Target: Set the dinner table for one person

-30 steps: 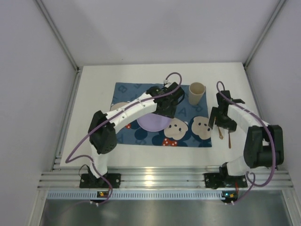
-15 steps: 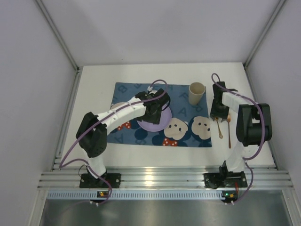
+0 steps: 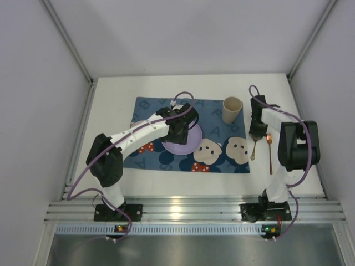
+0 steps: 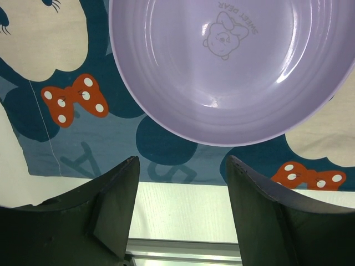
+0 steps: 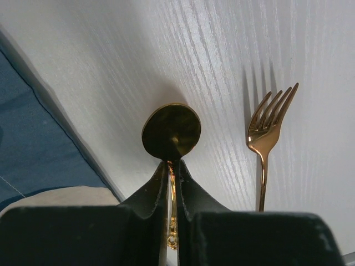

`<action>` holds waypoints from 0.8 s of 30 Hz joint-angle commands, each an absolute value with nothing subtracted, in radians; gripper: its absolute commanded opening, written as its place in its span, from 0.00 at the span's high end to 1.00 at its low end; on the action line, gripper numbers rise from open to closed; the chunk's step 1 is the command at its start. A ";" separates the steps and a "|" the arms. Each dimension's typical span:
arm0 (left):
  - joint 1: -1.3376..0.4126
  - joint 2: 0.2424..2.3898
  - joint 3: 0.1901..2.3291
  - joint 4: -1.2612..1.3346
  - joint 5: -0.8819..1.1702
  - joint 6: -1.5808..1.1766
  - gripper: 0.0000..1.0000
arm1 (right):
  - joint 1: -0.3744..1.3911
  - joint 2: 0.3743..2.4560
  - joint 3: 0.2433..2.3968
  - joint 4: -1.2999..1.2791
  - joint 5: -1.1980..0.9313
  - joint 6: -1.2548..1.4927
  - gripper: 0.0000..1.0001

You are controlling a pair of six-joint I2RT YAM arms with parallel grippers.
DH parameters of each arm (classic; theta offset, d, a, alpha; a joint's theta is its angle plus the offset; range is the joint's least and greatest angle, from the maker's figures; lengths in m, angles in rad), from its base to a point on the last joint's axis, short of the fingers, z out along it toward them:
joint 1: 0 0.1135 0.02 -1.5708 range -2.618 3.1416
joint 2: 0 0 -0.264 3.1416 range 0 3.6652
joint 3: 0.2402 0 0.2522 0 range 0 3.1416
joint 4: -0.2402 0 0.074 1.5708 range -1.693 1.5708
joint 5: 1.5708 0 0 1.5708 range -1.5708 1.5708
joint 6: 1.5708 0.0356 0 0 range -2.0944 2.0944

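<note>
A gold spoon [image 5: 171,132] lies on the white dinner table [image 3: 111,105], just right of the blue cartoon placemat [image 3: 150,108]. My right gripper [image 5: 172,166] is shut on the spoon's handle, right behind the bowl. From above, the right gripper [image 3: 256,132] stands over the spoon [image 3: 253,151]. A gold fork [image 5: 266,133] lies parallel to the right, also seen as the fork [image 3: 270,156]. A purple plate [image 4: 233,66] rests on the placemat. My left gripper [image 4: 182,160] hovers open and holds nothing, at the plate's near rim. It covers part of the plate [image 3: 189,144].
A beige cup [image 3: 232,110] stands upright at the placemat's far right corner, close to my right arm. The aluminium rail [image 4: 183,246] runs along the table's near edge. White walls close in the table on three sides.
My right gripper has shut on the spoon's handle after swinging toward the far side, and the spoon now lies slanted. My left gripper has drifted left over the purple plate, still open.
</note>
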State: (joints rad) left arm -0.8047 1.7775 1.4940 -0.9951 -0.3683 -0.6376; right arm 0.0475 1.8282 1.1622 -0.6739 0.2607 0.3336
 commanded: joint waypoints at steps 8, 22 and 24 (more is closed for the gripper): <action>-0.802 1.772 1.540 -0.994 -0.385 -0.643 0.32 | 0.031 1.835 1.189 -0.716 0.247 0.347 1.00; -0.801 1.775 1.631 -1.038 -0.374 -0.638 0.32 | 0.162 1.539 1.431 -0.997 0.258 0.405 1.00; -0.801 1.767 1.628 -1.045 -0.382 -0.638 0.32 | 0.210 1.516 1.433 -1.020 0.250 0.419 1.00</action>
State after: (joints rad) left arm -0.8047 1.7790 1.5929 -1.0119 -0.3676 -0.6376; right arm 0.1513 1.5631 1.4052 -0.9333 0.2440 0.3901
